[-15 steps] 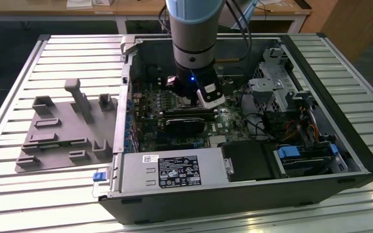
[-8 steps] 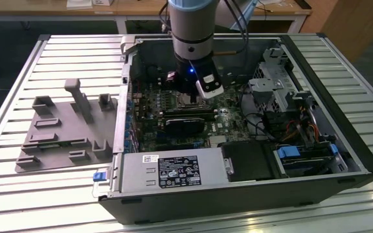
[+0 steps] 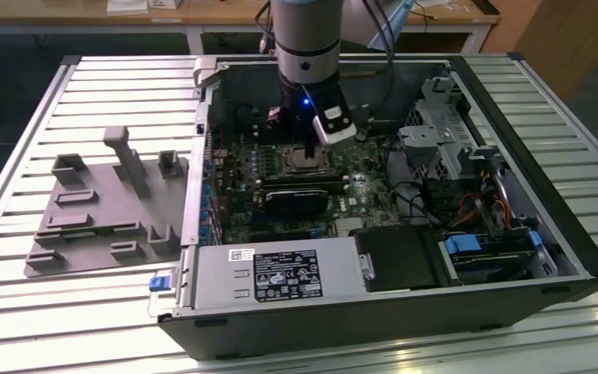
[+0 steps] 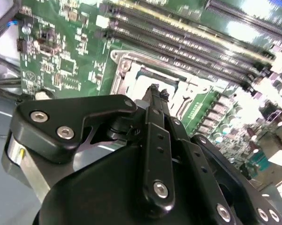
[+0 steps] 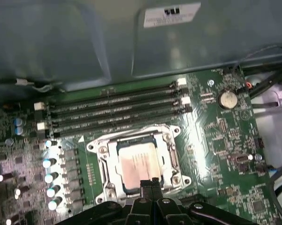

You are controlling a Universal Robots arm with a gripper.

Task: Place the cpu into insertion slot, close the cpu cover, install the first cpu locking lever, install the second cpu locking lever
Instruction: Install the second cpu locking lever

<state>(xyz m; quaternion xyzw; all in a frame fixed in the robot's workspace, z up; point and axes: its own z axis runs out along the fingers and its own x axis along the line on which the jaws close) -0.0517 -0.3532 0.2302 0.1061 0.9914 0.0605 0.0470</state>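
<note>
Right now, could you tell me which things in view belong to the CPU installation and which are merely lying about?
Belonging to the job:
- cpu, lying in the insertion slot
- cpu cover, down around the chip
- gripper, at the socket's edge

Lying about:
- grey fixture tray, outside the case
- coin battery
- memory slots

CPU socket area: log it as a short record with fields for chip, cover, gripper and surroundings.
cpu: seated in the insertion slot, pale top facing up
cpu cover: silvery frame lying down around the chip
gripper: fingers shut together, tips at the socket's edge, holding nothing
memory slots: four long dark rows beside the socket
coin battery: round, silvery, on the green board
computer case: open, lying on a slatted table
</note>
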